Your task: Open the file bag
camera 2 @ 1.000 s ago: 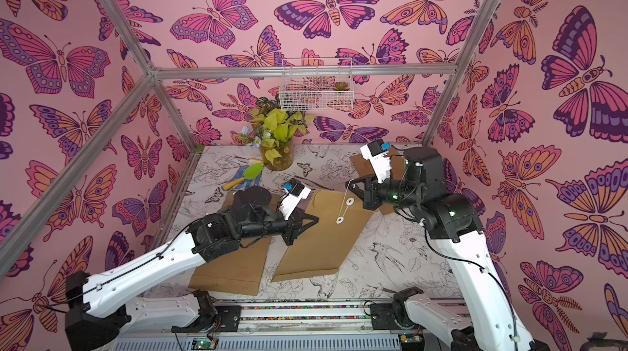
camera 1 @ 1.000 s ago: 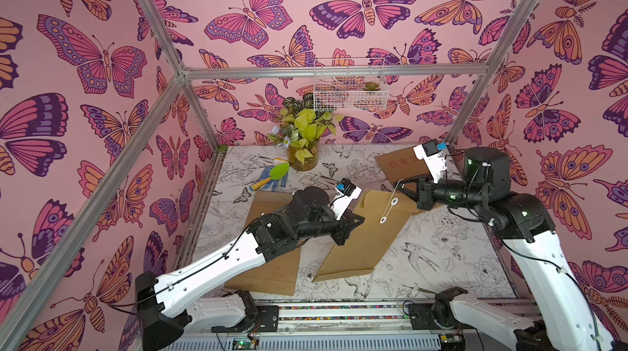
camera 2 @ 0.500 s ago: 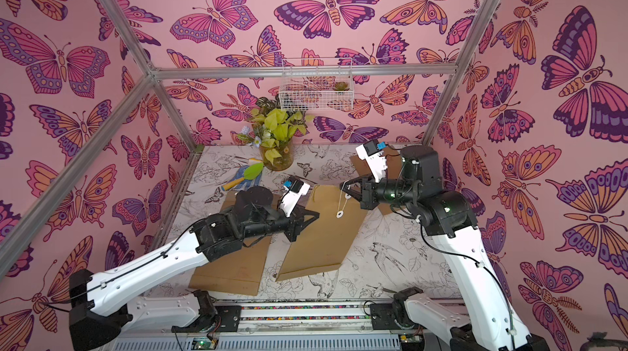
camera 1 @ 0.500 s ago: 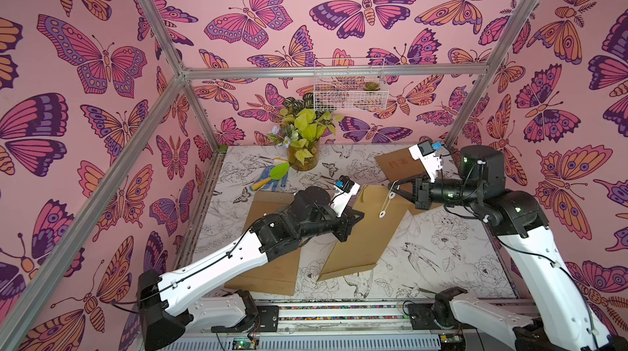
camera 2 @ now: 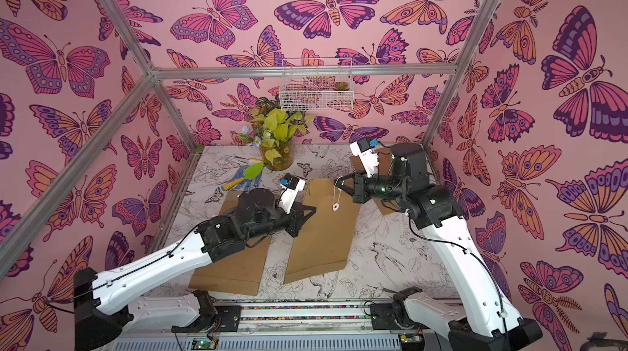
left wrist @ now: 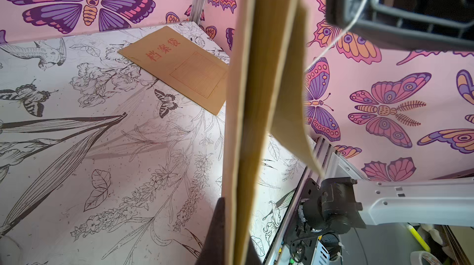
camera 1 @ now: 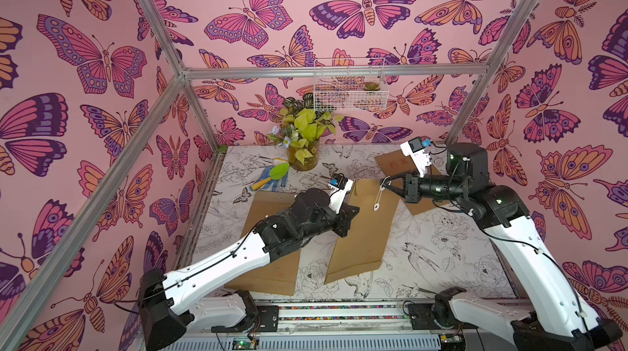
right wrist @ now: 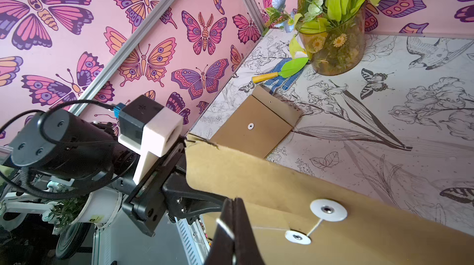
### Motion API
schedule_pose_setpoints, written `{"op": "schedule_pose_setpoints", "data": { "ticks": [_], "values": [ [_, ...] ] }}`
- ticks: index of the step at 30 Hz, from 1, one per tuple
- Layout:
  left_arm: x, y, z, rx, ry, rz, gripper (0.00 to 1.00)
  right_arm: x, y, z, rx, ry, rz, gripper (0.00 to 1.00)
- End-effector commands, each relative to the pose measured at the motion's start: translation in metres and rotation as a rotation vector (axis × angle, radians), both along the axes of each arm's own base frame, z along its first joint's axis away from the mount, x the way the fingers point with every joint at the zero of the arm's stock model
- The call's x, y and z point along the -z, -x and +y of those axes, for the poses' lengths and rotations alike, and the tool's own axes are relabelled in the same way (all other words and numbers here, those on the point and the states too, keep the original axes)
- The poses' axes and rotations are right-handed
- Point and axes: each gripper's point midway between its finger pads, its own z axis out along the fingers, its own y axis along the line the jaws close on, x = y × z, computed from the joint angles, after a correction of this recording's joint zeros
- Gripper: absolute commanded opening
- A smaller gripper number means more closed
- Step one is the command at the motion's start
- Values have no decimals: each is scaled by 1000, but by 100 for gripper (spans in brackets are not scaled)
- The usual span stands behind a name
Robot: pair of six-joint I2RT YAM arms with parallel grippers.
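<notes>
We have the file bag (camera 1: 363, 230) raised and tilted over the middle of the surface (camera 1: 441, 247), with a near envelope (camera 1: 275, 274) and a far envelope (camera 1: 390, 164) lying flat on either side. Our left jaws are clamped narrow on its long side edge. Our right jaws are pinched shut on the white string (camera 1: 379, 194) leading from its closure discs (camera 1: 376, 207).

Hangs tilted over mid-desk (camera 1: 441, 247) as a long, flat brown kraft file bag (camera 1: 363, 230), far end raised, near end down at the surface. Bears two white closure discs (right wrist: 328, 209) on its face, with thin white string (right wrist: 315, 224) stretched between them.
</notes>
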Motion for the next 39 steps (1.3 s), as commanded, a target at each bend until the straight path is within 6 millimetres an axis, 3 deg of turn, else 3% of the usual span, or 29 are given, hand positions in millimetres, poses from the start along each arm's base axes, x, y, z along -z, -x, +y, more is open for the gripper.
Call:
{"op": "schedule_pose_setpoints", "data": {
  "ticks": [1,10,17,23,35,39],
  "values": [
    [-9,-2,4,-15,35,-23,0,-17,6,12,-43,-38,-28,0],
    [-6,-7,28,-87,64,-12,0,-12,18,52,-146,-87,25,0],
    [-4,-19,40,-148,129,4,0,11,30,75,-230,-72,68,0],
    [-18,-31,45,-184,168,-12,0,25,31,73,-228,-46,63,0],
    [-34,-48,44,-224,226,-9,0,78,42,49,-212,143,50,0],
    [-40,-48,48,-237,248,-20,0,88,35,44,-180,202,36,0]
  ]
}}
